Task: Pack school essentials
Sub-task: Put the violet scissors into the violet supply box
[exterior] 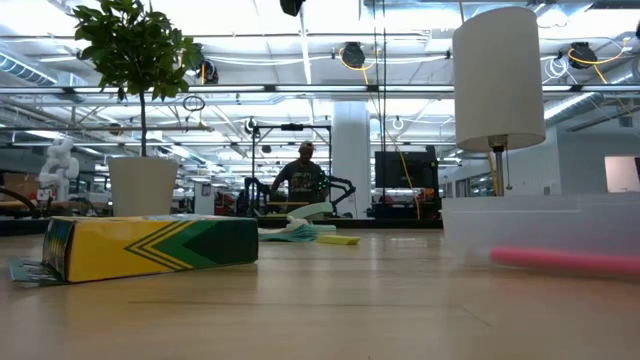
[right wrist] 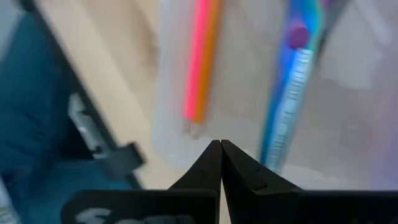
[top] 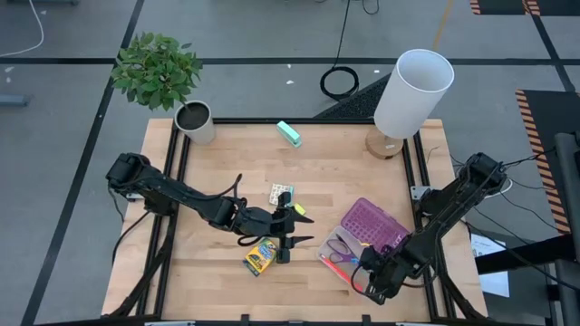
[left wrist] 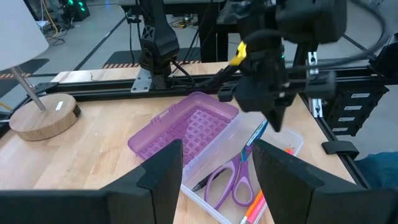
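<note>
Two grippers show from above: the left gripper (top: 288,243), fingers spread, hangs well above the green-yellow crayon box (top: 259,259); the right gripper (top: 361,282) hangs over the clear case (top: 349,269). Its wrist view (blurred) shows fingertips pressed together, holding nothing, above the orange pencil (right wrist: 202,62).

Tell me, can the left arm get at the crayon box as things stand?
Probably yes. The left gripper hangs open well above the green-yellow crayon box, which lies flat on bare table with nothing between them. The right gripper is off at the clear case.
</note>
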### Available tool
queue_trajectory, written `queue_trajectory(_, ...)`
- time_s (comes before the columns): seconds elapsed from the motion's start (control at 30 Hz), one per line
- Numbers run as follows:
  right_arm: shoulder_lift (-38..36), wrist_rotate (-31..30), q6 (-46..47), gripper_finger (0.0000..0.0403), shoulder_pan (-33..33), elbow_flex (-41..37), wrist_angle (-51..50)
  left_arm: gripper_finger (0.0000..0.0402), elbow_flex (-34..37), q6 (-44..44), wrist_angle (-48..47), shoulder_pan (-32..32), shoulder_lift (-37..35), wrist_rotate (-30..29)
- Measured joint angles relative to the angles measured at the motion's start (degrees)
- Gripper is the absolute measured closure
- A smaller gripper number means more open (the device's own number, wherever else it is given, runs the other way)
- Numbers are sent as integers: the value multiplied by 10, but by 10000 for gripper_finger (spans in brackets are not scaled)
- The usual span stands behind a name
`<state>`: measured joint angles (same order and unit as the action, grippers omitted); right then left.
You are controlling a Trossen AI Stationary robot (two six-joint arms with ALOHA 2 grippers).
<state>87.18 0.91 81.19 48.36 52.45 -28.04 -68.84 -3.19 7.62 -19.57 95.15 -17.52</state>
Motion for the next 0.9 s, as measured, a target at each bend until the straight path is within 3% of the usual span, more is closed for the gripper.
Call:
queue_trajectory(0.7,5,38,-23,403,-42,0,-91,204,0,11,30,-1,0,26)
queue_trajectory(0.9,5,37,-47,403,-56,26,-176,204,0,14,30,-1,0,26)
